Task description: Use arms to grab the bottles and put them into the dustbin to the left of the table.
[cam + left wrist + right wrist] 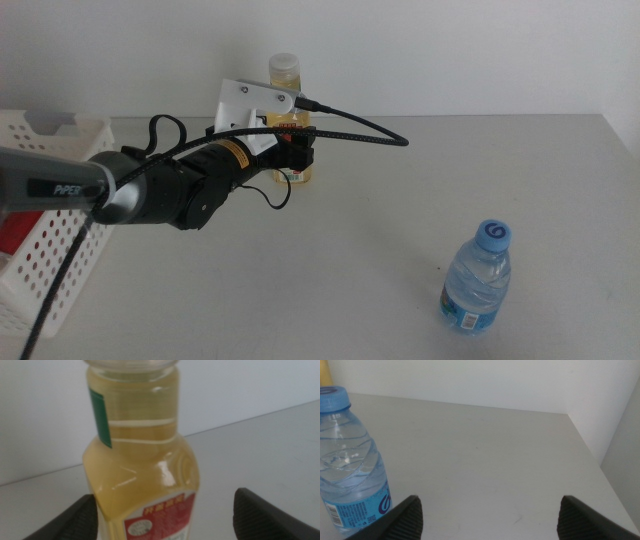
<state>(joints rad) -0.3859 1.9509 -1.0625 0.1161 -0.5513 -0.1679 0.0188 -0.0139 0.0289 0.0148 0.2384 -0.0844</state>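
Overhead, the middle view shows the left arm's black gripper (298, 152) reaching in from the left across the plain light-grey matte table (400, 220) to the yellow-liquid bottle with a clear cap and a red-white label (285, 75), which stands upright near the table's far edge by the white wall. A black cable (355, 125) loops from the white wrist bracket (250, 100) over the table. The white perforated plastic dustbin (50, 235) sits at the left edge of the table, with something red partly visible inside it. The clear water bottle with a blue cap (478, 278) stands upright near the front right, well apart from the yellow one.

Left wrist view: the yellow-liquid bottle (142, 470) fills the centre, upright, between the two dark fingers (75, 522). The jaws are spread; one finger sits just beside the bottle wall, the other stands clear of it.

Right wrist view: the right gripper (487, 520) hangs over the table with its jaws spread wide and nothing between them. The water bottle (350, 460) stands upright ahead of the fingers (405, 520), clear of them.
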